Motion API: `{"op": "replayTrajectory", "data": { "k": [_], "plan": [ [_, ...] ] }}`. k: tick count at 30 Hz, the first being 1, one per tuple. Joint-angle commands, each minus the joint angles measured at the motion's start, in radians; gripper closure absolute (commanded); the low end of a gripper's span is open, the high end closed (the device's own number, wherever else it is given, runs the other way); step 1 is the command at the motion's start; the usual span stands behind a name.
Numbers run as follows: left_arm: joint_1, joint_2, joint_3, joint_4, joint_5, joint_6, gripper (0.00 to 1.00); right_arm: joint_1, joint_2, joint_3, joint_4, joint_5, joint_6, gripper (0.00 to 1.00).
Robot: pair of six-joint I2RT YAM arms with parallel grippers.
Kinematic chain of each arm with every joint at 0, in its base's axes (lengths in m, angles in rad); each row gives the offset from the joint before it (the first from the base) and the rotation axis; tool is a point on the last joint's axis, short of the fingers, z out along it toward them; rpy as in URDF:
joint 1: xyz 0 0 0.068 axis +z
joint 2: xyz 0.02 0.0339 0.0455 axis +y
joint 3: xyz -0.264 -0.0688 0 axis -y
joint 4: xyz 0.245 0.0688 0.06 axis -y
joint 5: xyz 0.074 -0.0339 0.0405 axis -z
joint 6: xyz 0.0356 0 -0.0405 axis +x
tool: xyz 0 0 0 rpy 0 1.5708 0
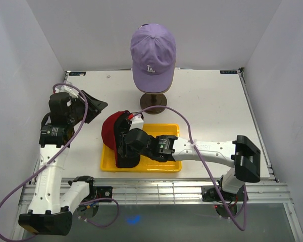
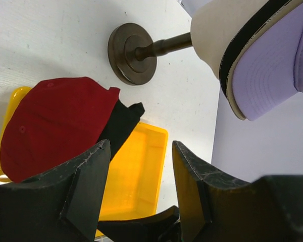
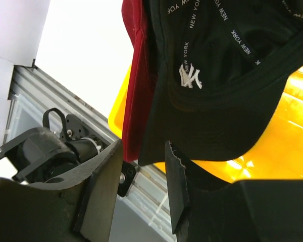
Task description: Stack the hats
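1. top view: the lavender cap (image 1: 152,48) is on the head, upper centre. the red cap (image 1: 110,132) lies in the yellow tray (image 1: 166,166), lower centre, under my right gripper (image 1: 123,148).
2. left wrist: the left gripper (image 2: 140,156) gapes wide and empty.
3. right wrist: the fingers are narrowly apart at the red cap (image 3: 217,75)'s edge, and i can't tell if it's pinched. i'd bite the stiff curved brim, not the limp fabric.
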Motion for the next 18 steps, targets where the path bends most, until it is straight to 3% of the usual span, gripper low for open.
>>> {"op": "replayTrajectory", "data": {
  "k": [1,6,18],
  "plan": [
    [0.003,-0.029,-0.021,-0.015,-0.018,0.025,0.38,0.004,0.038,0.074,0.025,0.051,-0.003,0.55],
    [0.003,-0.032,-0.038,-0.01,-0.015,0.028,0.38,-0.008,0.093,0.12,-0.007,0.058,-0.009,0.55],
    [0.003,-0.035,-0.064,0.013,0.013,0.025,0.38,-0.014,0.07,0.028,0.041,0.069,0.02,0.59]
  ]
}}
